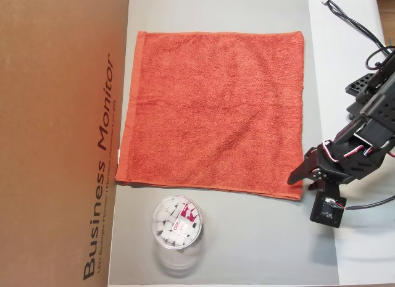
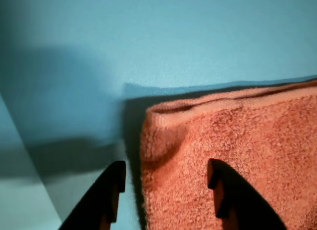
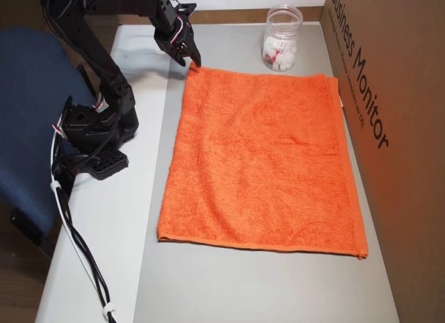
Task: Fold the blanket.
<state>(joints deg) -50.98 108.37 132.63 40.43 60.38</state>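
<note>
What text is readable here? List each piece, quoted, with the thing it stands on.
"Business Monitor": large dark print on the brown cardboard box beside the blanket, seen in both overhead views.
A smaller line printed beside it on the box: too small to read.
Red-and-white labels inside the clear tub: too blurred to read.
Wrist view: no text.

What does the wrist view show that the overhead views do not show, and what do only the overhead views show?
Only the wrist view shows the two fingertips straddling the blanket's corner, one over the gray mat, one over the cloth. Only the overhead views show the whole flat blanket, the clear tub, the cardboard box and the arm's base. All show the open gripper at that corner.
</note>
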